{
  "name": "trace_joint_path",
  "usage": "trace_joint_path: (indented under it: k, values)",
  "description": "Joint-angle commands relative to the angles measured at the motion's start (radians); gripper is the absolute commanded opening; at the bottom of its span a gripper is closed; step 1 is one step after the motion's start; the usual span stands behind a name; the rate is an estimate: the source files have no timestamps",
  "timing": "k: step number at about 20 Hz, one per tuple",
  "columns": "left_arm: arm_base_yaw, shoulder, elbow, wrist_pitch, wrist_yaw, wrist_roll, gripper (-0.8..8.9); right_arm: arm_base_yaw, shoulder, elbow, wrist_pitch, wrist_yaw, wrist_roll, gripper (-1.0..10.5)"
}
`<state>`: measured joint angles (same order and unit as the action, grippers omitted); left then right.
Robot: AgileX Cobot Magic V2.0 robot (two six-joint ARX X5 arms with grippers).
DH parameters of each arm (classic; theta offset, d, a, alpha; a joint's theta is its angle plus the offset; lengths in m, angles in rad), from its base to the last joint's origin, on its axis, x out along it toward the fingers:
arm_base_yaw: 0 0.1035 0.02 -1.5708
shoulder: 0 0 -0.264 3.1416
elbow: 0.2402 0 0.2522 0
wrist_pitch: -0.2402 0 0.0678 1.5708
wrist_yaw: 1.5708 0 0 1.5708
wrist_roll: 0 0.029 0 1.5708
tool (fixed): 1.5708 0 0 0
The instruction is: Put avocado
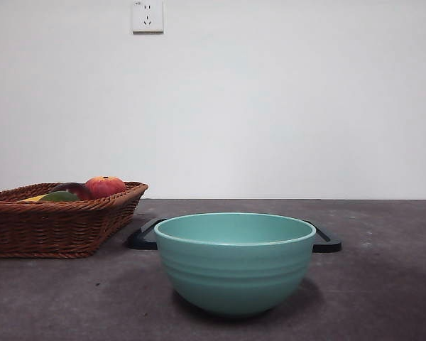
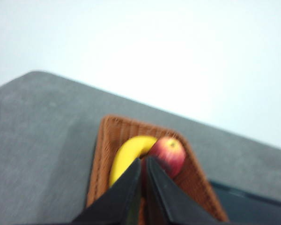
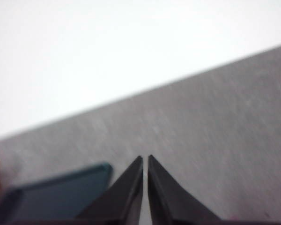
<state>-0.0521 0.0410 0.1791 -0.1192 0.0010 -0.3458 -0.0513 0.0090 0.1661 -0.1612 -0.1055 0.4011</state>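
Front view: a smooth ribbed teal bowl [image 1: 235, 261] fills the lower centre, empty as far as its rim shows. At left, a brown woven wicker basket [image 1: 57, 226] holds the dull olive-green avocado [image 1: 59, 196] beside a red-orange fruit [image 1: 104, 186], untouched. Both the left gripper [image 2: 144, 161] and right gripper [image 3: 145, 159] show jaws pressed together, holding nothing.

I seem to be at a bare test bench, probably a lab: a grey table [image 1: 383, 284] against a blank white wall [image 1: 284, 99] with one socket [image 1: 147, 15], and only staged props, a wicker basket [image 1: 57, 227], a teal bowl [image 1: 234, 266] and a black tray.
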Motion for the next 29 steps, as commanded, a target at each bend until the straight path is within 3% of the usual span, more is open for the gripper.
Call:
trace_joint_path:
  k: [1, 7, 11, 14, 18, 21, 23, 26, 29]
  values:
    - [-0.001, 0.056, 0.082, 0.006, -0.001, -0.037, 0.17, 0.003, 0.020, 0.079, -0.010, -0.021, 0.071, 0.1]
    - [-0.001, 0.220, 0.293, 0.001, 0.072, -0.037, 0.17, 0.003, 0.143, 0.270, -0.102, -0.065, 0.050, 0.1]
    - [-0.002, 0.335, 0.430, -0.014, 0.171, -0.038, 0.17, 0.003, 0.264, 0.388, -0.134, -0.143, 0.011, 0.1]
    - [-0.002, 0.402, 0.528, -0.092, 0.238, -0.036, 0.17, 0.004, 0.344, 0.467, -0.153, -0.229, -0.019, 0.1]
    - [-0.003, 0.460, 0.628, -0.214, 0.328, -0.013, 0.17, 0.026, 0.420, 0.565, -0.196, -0.275, -0.103, 0.1]
    - [-0.013, 0.480, 0.671, -0.280, 0.387, 0.061, 0.17, 0.060, 0.454, 0.618, -0.248, -0.288, -0.198, 0.1]
    - [-0.037, 0.483, 0.693, -0.330, 0.432, 0.159, 0.17, 0.104, 0.472, 0.651, -0.298, -0.287, -0.232, 0.1]
    - [-0.095, 0.482, 0.719, -0.399, 0.441, 0.316, 0.17, 0.201, 0.484, 0.675, -0.349, -0.286, -0.322, 0.1]
    - [-0.142, 0.482, 0.743, -0.460, 0.442, 0.402, 0.17, 0.274, 0.494, 0.691, -0.415, -0.284, -0.403, 0.1]
